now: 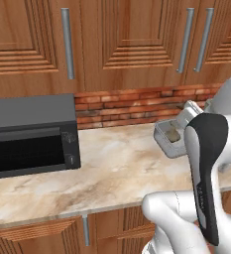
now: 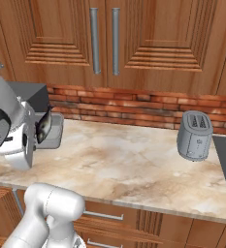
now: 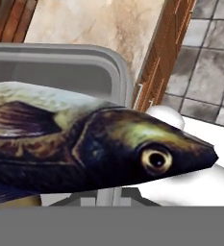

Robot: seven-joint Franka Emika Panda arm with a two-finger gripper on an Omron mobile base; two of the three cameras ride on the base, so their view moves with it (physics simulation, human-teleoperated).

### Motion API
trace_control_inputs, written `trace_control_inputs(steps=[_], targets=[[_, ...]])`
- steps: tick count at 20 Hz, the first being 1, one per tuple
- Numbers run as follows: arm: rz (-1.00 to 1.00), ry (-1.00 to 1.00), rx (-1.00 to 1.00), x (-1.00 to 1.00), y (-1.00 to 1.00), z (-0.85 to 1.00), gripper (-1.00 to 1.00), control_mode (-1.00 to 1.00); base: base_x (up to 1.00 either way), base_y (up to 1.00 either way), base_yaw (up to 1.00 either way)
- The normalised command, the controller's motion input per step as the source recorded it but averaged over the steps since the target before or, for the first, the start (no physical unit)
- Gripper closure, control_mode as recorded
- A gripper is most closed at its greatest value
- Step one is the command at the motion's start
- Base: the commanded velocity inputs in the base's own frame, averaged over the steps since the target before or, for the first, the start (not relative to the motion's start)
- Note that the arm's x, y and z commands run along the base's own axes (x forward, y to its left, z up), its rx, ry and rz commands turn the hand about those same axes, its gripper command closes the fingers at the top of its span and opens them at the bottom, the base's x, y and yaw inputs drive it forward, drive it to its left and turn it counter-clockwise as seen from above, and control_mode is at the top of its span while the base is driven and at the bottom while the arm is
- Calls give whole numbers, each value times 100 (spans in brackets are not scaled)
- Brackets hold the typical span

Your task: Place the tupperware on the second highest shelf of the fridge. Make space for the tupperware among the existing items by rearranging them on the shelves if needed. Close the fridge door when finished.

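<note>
- The tupperware (image 1: 169, 138) is a small translucent grey box. It sits tipped rather than flat, over the back part of the counter (image 1: 112, 168) and close to the brick strip (image 1: 132, 106) along the counter's rear edge.
- In the hand view a dark, glossy fish (image 3: 99, 153) lies across the box's rim, with its head past the wall. No lid shows on it in these pictures.
- Handling, as a judgement: the box looks light and stiff — thin plastic walls, smooth and likely slippery. With the fish loose inside, a tilt could slide it out, so the box wants carrying level and slowly.
- The best hold is probably on a straight stretch of one wall just below the rim, away from the rounded corners.
- The gripper (image 2: 37, 135) has its jaws pressed almost together. The box sits right against the hand, so it appears pinched by a thin wall, but the fingertips themselves are hidden.
- Further out, a black microwave (image 1: 30, 134) stands well apart toward one end of the counter. A grey toaster (image 2: 194, 135) stands near the other end, and wooden cabinets (image 1: 132, 39) hang above.
</note>
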Motion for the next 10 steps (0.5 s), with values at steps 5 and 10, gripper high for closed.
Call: trace_control_inputs(steps=[5,10], targets=[[10,2,14,0,0,0,100,-100,0,0,0],[0,3,0,2,0,0,100,-100,0,0,0]])
